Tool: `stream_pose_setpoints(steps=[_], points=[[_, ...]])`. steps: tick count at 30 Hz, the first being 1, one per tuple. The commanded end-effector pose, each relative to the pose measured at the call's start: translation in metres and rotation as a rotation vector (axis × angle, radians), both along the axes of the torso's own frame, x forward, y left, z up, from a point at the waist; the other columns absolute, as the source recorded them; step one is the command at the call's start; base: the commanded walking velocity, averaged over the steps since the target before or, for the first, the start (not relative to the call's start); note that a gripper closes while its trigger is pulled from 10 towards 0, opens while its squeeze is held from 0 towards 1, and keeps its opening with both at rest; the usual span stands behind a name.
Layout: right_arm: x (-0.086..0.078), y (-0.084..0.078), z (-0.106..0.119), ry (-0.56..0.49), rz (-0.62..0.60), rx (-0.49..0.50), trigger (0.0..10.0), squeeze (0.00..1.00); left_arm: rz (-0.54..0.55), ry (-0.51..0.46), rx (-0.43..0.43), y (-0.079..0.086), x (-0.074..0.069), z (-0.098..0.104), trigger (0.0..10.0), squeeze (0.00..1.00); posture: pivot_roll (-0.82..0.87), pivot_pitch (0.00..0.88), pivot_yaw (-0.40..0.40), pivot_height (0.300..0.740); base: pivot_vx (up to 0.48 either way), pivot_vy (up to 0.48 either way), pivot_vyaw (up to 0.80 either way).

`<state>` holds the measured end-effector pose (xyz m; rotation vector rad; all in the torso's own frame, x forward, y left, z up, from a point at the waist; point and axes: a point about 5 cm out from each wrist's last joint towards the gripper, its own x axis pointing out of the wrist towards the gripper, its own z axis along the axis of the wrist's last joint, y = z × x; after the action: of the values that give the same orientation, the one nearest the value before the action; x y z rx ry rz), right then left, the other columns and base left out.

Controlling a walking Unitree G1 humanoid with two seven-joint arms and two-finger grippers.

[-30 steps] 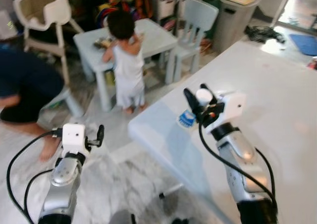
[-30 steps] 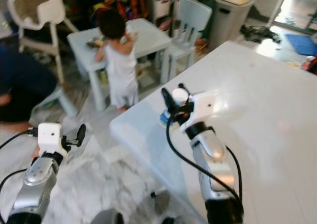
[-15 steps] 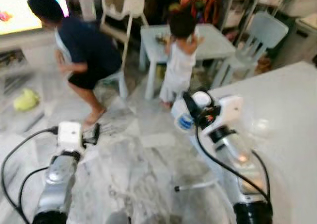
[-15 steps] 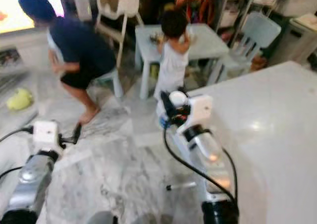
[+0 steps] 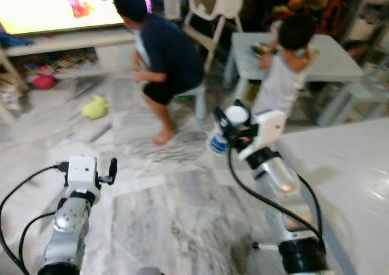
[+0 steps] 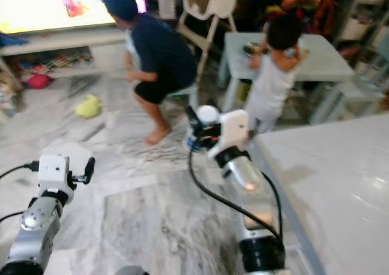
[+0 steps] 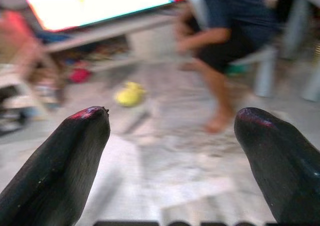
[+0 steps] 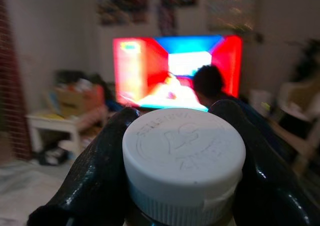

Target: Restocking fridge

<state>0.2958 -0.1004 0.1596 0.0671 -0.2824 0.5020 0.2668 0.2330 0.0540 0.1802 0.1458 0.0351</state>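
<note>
White-capped bottle (image 8: 183,161) is staying clenched in the right gripper (image 5: 233,124) while the robot is turning from the table (image 5: 358,184) toward the room; the left gripper (image 7: 170,161) is hanging released, so the carrying is going on.

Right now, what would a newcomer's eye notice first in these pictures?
The right claw holds a white-capped bottle up in front of the robot. Beyond it, a crouching person faces a bright television, and a small child stands at a low table.

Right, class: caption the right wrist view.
Right gripper clamps a white-capped bottle, a bright TV screen beyond.
</note>
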Motion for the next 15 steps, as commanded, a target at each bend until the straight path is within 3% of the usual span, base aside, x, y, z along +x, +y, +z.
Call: stream_pose_setpoints(steps=[1,15], points=[[0.0012,-0.0084,-0.0002,-0.008,-0.026,-0.011,10.0,0.0,0.002,0.009,0.004,-0.0001,-0.0026,-0.0031,10.0,0.0,0.03,0.0,-0.001,0.74,0.0,0.0,0.76],[-0.0036,-0.0094,-0.0089,-0.02,-0.036,-0.053,10.0,0.0,0.029,-0.023,0.033,0.0053,-0.0026,-0.0023,10.0,0.0,0.03,0.0,0.01,0.74,0.0,0.0,0.76]])
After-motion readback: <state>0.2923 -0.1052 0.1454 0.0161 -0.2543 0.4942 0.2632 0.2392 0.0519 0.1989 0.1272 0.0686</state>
